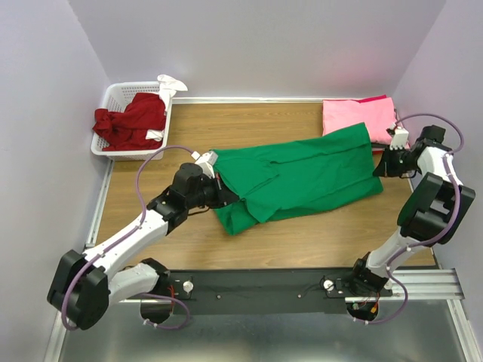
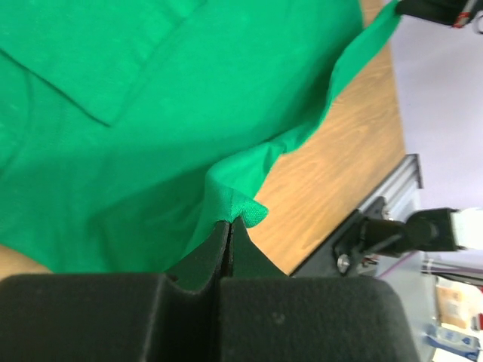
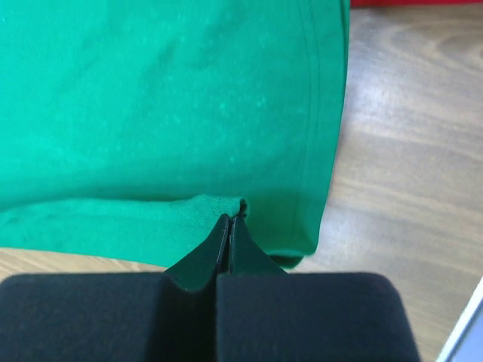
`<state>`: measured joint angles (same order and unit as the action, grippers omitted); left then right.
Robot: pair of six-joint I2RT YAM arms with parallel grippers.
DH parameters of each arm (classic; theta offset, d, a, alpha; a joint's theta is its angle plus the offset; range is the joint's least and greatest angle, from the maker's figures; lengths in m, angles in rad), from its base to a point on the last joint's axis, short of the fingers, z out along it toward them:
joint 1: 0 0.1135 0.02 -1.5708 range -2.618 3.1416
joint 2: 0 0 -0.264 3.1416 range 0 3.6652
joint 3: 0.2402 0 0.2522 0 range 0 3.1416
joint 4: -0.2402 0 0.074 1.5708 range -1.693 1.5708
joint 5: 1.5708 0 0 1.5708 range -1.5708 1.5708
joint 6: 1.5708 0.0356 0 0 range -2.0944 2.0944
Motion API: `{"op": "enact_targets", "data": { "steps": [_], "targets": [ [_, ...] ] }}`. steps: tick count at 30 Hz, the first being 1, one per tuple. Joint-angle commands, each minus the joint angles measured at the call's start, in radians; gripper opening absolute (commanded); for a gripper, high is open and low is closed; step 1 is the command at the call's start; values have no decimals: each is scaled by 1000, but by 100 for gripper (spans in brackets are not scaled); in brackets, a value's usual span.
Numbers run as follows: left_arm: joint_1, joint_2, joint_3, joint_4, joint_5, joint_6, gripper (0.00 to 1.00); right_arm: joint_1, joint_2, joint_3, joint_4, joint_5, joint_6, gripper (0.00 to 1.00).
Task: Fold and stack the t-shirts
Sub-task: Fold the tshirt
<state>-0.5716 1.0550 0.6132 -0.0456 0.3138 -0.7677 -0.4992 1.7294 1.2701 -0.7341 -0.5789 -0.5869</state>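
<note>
Top external view, white basket (image 1: 113, 98) holding dark red t-shirt (image 1: 132, 121)

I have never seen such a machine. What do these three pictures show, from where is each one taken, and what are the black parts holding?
Two robot arms are bolted to the near edge of a wooden table. The big picture looks down from above and behind them; the other two come from cameras on each wrist. A green t-shirt lies spread on the table. The left gripper and the right gripper are both shut, each pinching an edge of it. Folded pink shirts lie at the far right corner. A dark red shirt hangs in a white basket at the far left.
</note>
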Motion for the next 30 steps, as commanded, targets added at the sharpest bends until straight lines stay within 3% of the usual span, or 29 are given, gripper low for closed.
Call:
{"op": "enact_targets", "data": {
  "steps": [1, 15, 30],
  "targets": [
    [44, 58, 62, 27, 60, 80, 0, -6, 50, 40, 38, -65, 38, 0],
    [90, 241, 191, 27, 90, 163, 0, -6, 101, 38, 117, -49, 82, 0],
    [141, 246, 258, -17, 93, 208, 0, -6, 108, 37, 194, -19, 144, 0]
  ]
}}
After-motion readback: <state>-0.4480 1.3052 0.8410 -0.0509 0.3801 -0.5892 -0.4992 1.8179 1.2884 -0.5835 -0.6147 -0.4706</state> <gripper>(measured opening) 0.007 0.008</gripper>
